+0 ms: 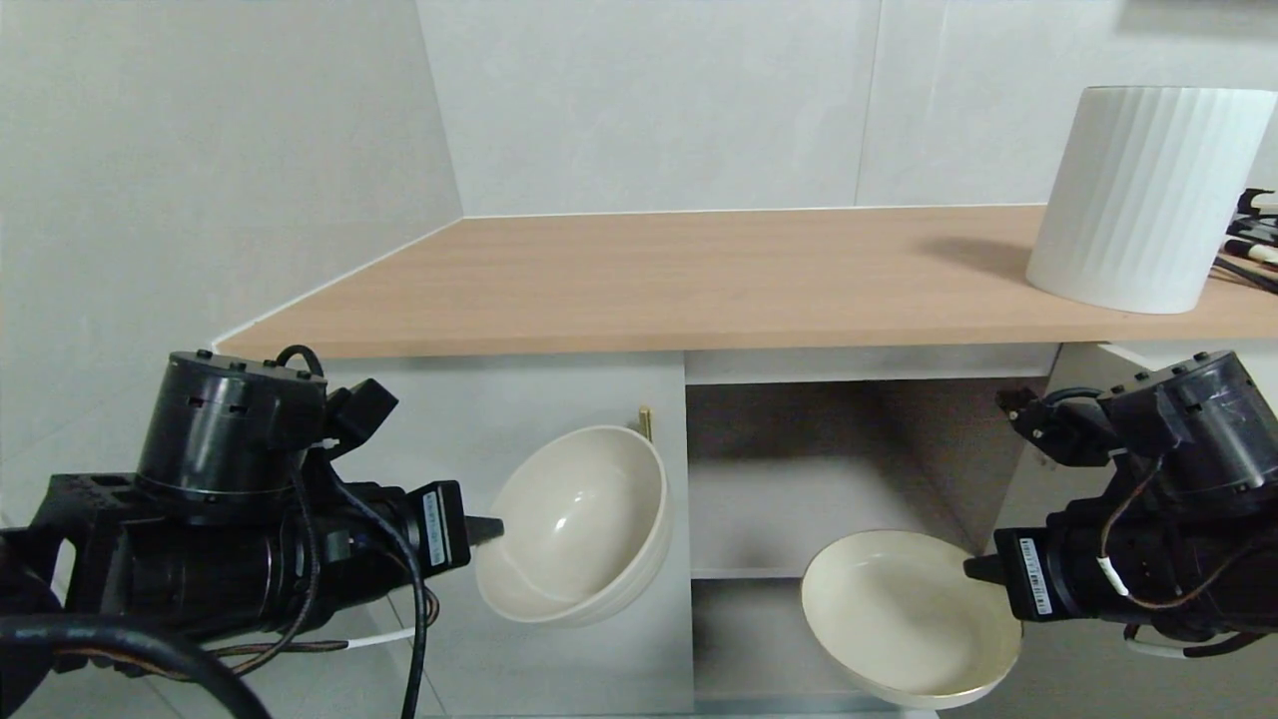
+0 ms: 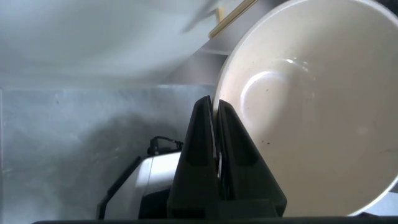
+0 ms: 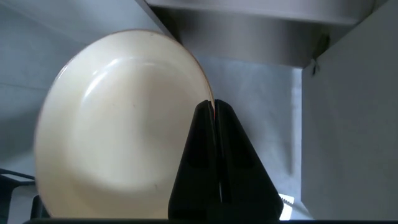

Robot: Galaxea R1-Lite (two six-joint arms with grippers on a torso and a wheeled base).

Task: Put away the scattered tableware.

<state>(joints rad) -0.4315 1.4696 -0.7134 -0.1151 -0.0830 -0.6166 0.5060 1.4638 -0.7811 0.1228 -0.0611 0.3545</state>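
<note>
The wooden table (image 1: 699, 280) was smooth and flat, carrying a ribbed white tub (image 1: 1148, 190); below it the cupboard (image 1: 859, 364) stood open, a pale shelf (image 1: 799, 509) inside. Neither piece looked stowed yet — both were left to place. The deep, glossy cream bowl (image 1: 579, 519) hung tilted before the shut door (image 1: 479, 399), its rim pinched by the left fingers (image 2: 202, 143); the shallower round plate (image 1: 909, 619) hung at the opening — rim clamped by the right fingers (image 3: 202, 149).

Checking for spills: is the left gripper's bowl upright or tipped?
Tipped: the bowl faces sideways, its rim pinched by the left gripper.
</note>
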